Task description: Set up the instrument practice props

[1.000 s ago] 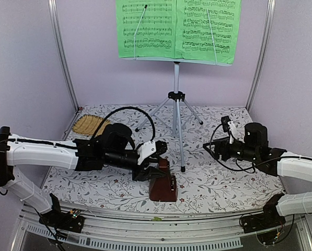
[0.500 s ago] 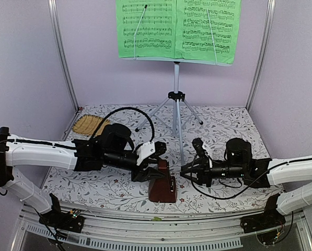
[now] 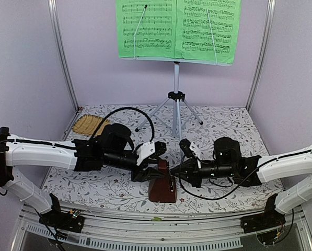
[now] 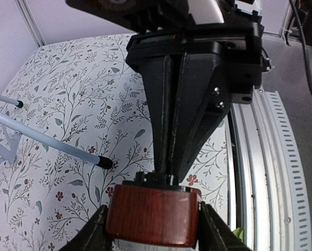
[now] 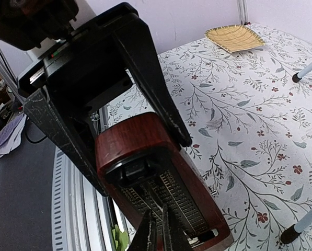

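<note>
It looks like a robot test cell in a lab, not anyone's room: plain lilac walls (image 3: 25,63) framed by aluminium posts (image 3: 61,57), and a bench (image 3: 223,120) dressed in flowered cloth. A slotted metal rail (image 3: 161,238) runs along its near edge, with the left arm (image 3: 41,151) and right arm (image 3: 289,162) mounted there.

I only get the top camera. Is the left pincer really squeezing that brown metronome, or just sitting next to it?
Observer: Really squeezing. The left wrist camera shows the left pincer clamping the metronome top from both sides.
Operator: What's on its front? I can't see that.
Observer: The right wrist camera shows a scale of fine lines in a black frame.
Operator: Is the right pincer touching it?
Observer: The right pincer points straight at that front with its tips nearly together. I cannot tell whether they touch it.
</note>
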`<move>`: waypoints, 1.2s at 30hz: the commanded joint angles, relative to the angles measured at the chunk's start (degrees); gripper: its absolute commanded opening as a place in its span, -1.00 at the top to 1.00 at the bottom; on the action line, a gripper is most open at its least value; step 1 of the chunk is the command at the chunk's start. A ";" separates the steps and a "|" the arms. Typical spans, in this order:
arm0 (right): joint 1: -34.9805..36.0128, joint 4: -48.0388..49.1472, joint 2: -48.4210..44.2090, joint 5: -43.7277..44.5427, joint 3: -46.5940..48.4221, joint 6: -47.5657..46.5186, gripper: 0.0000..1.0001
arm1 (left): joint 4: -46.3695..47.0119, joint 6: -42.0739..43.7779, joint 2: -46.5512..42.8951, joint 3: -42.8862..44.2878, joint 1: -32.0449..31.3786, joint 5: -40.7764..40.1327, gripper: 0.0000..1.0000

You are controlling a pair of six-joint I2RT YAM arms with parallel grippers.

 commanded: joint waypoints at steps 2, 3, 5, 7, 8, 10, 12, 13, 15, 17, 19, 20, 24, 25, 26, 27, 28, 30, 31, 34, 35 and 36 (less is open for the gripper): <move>0.86 1.58 1.14 -0.19 1.75 -0.86 0.90 | 2.26 -0.90 -1.53 0.03 -0.43 1.08 0.79; 0.92 1.58 1.20 -0.15 1.88 -0.86 0.92 | 2.26 -0.90 -1.47 0.03 -0.46 1.11 0.79; 0.95 1.58 1.55 0.02 1.93 -0.90 0.95 | 2.26 -0.83 -1.40 0.12 -0.48 1.21 0.79; 1.00 1.66 1.76 0.08 2.03 -0.86 1.00 | 2.29 -0.76 -1.33 0.12 -0.40 1.26 0.80; 1.00 1.81 1.83 0.22 1.99 -0.86 1.00 | 2.29 -0.76 -1.26 0.12 -0.46 1.29 0.79; 1.05 2.05 2.20 0.13 2.09 -0.78 1.00 | 2.26 -0.83 -1.18 0.12 -0.41 1.42 0.80; 1.17 2.22 2.58 -0.08 2.33 -0.64 1.00 | 2.29 -0.82 -1.05 0.12 -0.48 1.55 0.80; 1.25 2.27 2.82 -0.04 2.35 -0.60 1.00 | 2.29 -0.92 -1.01 0.12 -0.48 1.62 0.80; 1.42 2.43 3.12 0.02 2.39 -0.48 1.00 | 2.33 -0.92 -0.98 0.12 -0.45 1.67 0.79; 1.45 2.37 3.18 0.57 2.35 -0.27 1.00 | 2.35 -1.02 -0.97 0.12 -0.40 1.73 0.79; 1.44 2.33 3.05 1.32 2.26 -0.28 1.00 | 2.35 -1.06 -1.05 0.12 -0.48 1.73 0.80; 1.47 2.29 2.94 1.71 2.09 -0.25 1.00 | 2.35 -1.03 -1.04 0.12 -0.53 1.80 0.79; 1.47 2.19 2.35 1.72 2.00 -0.09 1.00 | 2.31 -1.18 -1.07 0.04 -0.55 1.91 0.80; 1.46 2.19 2.04 1.92 1.95 0.00 1.00 | 2.27 -1.14 -1.07 0.03 -0.51 1.99 0.80; 1.41 2.09 1.68 2.18 1.98 0.02 1.00 | 2.27 -1.12 -1.00 0.03 -0.57 1.93 0.80; 1.41 2.07 1.31 2.52 1.87 -0.05 1.00 | 2.26 -1.14 -1.10 0.03 -0.50 1.91 0.79; 1.48 1.96 0.86 2.99 1.88 -0.13 1.00 | 2.26 -1.11 -1.07 0.03 -0.55 1.91 0.80; 1.49 1.79 -0.10 4.34 1.64 -0.24 1.00 | 2.10 -1.18 -1.08 0.10 -0.57 1.84 0.80; 1.48 1.76 -0.50 5.02 1.52 -0.31 1.00 | 2.01 -1.14 -1.13 0.05 -0.53 1.82 0.80; 1.44 1.07 -1.24 6.99 1.37 -0.33 1.00 | 1.91 -1.12 -1.23 -0.02 -0.49 1.76 0.79; 1.45 0.84 -1.32 7.35 1.27 -0.45 0.99 | 1.91 -1.16 -1.20 -0.05 -0.51 1.74 0.79; 1.44 0.73 -1.39 7.39 1.22 -0.50 0.96 | 1.91 -1.20 -1.16 -0.05 -0.53 1.73 0.80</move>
